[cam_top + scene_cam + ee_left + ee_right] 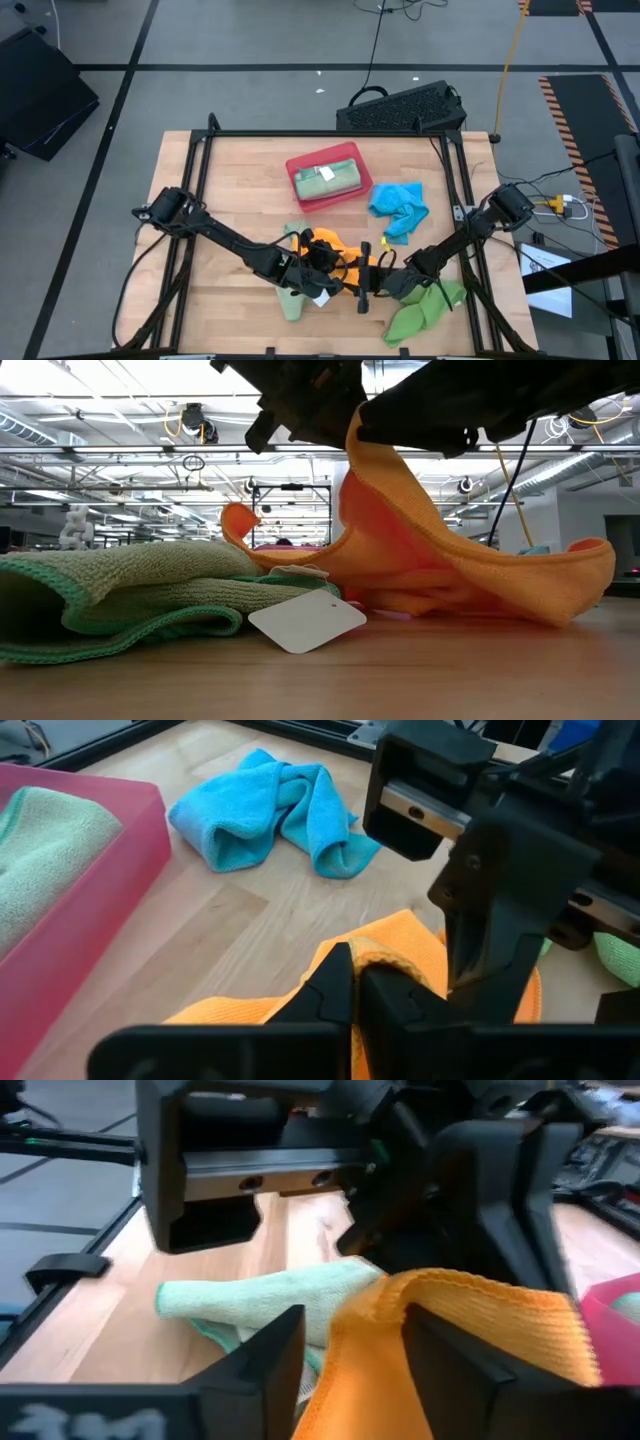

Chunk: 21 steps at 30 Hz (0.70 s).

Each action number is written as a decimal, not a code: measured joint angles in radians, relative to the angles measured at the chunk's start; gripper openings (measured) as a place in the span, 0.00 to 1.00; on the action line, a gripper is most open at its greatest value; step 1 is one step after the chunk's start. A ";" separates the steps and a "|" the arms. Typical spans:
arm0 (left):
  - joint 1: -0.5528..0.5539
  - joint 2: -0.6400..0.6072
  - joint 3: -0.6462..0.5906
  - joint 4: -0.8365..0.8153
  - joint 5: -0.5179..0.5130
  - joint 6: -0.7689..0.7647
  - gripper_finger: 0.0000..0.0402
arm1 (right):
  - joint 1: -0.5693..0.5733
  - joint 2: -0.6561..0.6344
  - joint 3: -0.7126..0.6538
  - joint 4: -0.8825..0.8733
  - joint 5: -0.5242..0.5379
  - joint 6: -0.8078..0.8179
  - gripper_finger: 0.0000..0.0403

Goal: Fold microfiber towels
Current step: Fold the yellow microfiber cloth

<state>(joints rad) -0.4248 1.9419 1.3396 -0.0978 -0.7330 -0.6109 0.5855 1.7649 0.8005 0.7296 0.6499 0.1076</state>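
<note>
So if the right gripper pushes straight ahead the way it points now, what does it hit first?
Probably the left gripper: it sits directly ahead, shut on the soft orange microfiber towel whose edge already lies between the right gripper's open fingers. Depth is hard to judge.

The orange towel [345, 262] is bunched at the table's front middle, one edge raised off the wood; a sage green towel [292, 300] with a white tag lies crumpled just beside it. The bright green towel [420, 310] sprawls at the front right; the bright blue towel [400, 208] is heaped farther back; another sage green one [327, 179] lies folded in the tray
</note>
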 joint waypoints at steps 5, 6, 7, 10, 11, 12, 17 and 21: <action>0.000 0.000 0.000 -0.001 0.001 0.006 0.03 | -0.009 0.000 0.000 -0.030 -0.001 -0.004 0.23; 0.000 0.000 0.000 -0.002 0.002 0.010 0.03 | -0.009 0.000 0.000 -0.034 -0.001 -0.006 0.20; 0.000 0.000 0.000 -0.002 0.006 0.015 0.03 | -0.009 0.000 0.000 -0.033 -0.001 -0.012 0.16; 0.000 0.000 0.000 -0.003 0.013 0.035 0.02 | -0.008 -0.001 0.000 -0.037 -0.006 -0.030 0.05; -0.002 0.000 0.000 -0.004 0.014 0.042 0.01 | -0.007 -0.006 0.000 -0.047 -0.023 -0.038 0.03; -0.003 0.000 0.000 -0.004 0.015 0.049 0.01 | -0.006 -0.011 0.000 -0.055 -0.028 -0.041 0.01; -0.008 0.000 0.000 -0.006 0.015 0.054 0.04 | -0.002 -0.060 0.000 -0.147 -0.051 -0.005 0.03; -0.009 0.000 0.000 -0.006 0.016 0.058 0.02 | 0.001 -0.089 0.000 -0.202 -0.079 0.038 0.03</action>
<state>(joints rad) -0.4335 1.9419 1.3399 -0.1040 -0.7166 -0.5533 0.5865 1.6759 0.8005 0.5275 0.5704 0.1459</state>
